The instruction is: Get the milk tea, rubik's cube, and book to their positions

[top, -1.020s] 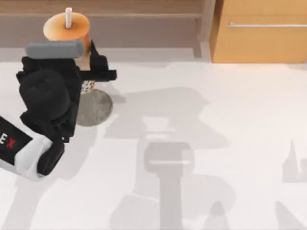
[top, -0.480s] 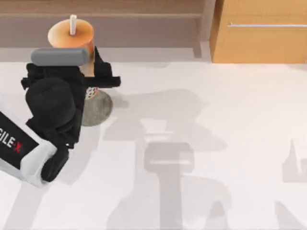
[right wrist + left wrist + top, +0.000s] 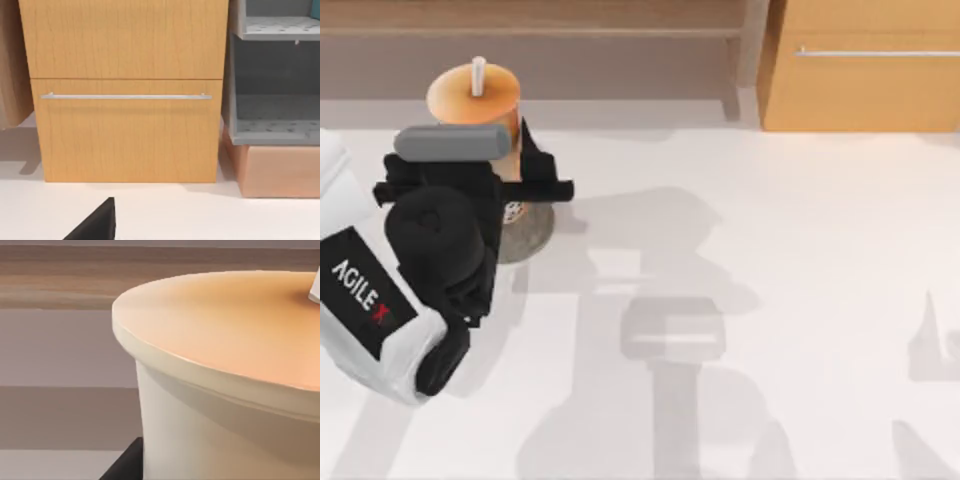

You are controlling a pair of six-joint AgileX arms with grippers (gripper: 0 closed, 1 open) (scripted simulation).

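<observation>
Orange-lidded milk tea (image 3: pixel 475 92) is sitting in the grip of the left hand (image 3: pixel 515 175) near the back left of the white surface (image 3: pixel 770 300), its base with dark pearls showing over the grey disc (image 3: pixel 532 228) that marks its position. From above, I cannot tell whether the base is touching the disc or hanging just above it. The left wrist view is showing the lid and pale cup wall (image 3: pixel 210 390) pressed close, with a dark finger (image 3: pixel 125 465) at the cup's side, so the hand is grasping the cup. The white straw (image 3: pixel 478 75) is standing upright from the lid.

To do this step well, in my judgement, the arm should be keeping the cup upright, centring its base over the disc, lowering until the base is resting flat, and only then loosening the fingers, drawing away sideways so nothing is catching the tapered wall.

The right arm is parked, its wrist view facing a wooden drawer cabinet (image 3: pixel 125 100); I cannot tell the state of its hand.

Counting: one cup, one straw, one disc, one wooden cabinet.
</observation>
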